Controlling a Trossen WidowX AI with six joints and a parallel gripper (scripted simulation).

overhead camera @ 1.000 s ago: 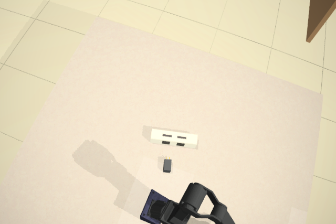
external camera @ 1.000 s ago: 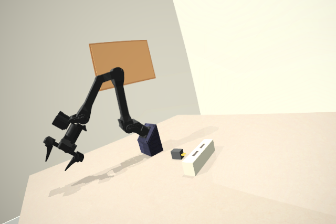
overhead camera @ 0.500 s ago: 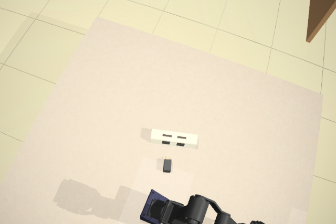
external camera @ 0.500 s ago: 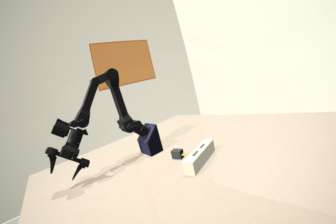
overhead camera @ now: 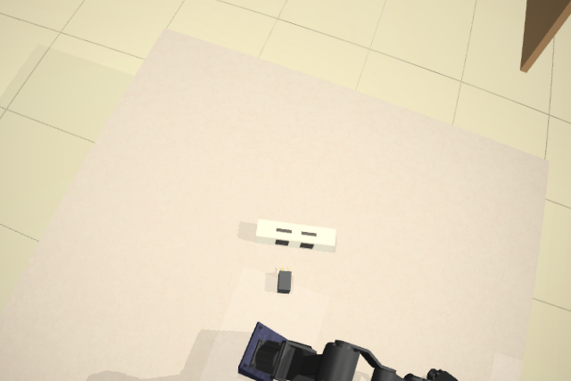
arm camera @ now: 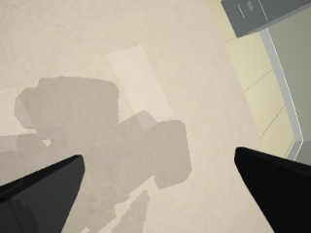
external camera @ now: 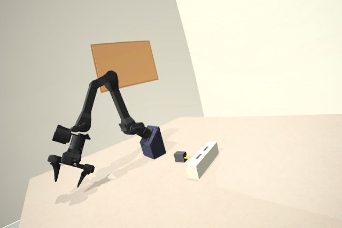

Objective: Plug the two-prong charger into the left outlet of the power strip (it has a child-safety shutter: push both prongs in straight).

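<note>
Lying well apart from the gripper (external camera: 67, 183) (arm camera: 159, 152), 1 charger (overhead camera: 284, 281) (external camera: 180, 156) points 2 prongs at 1 strip (overhead camera: 294, 235) (external camera: 202, 160). The gripper's 2 fingers stand wide apart, holding 0 things, above the table (overhead camera: 184, 183) (external camera: 262, 164) (arm camera: 209, 199) near its edge.

The black arm (external camera: 90, 101) arched from a blue block (external camera: 155, 147), its open gripper (external camera: 67, 183) pointing down, well apart from the charger (external camera: 180, 156). The charger's prongs (external camera: 186, 157) faced the white power strip (external camera: 202, 160).
</note>
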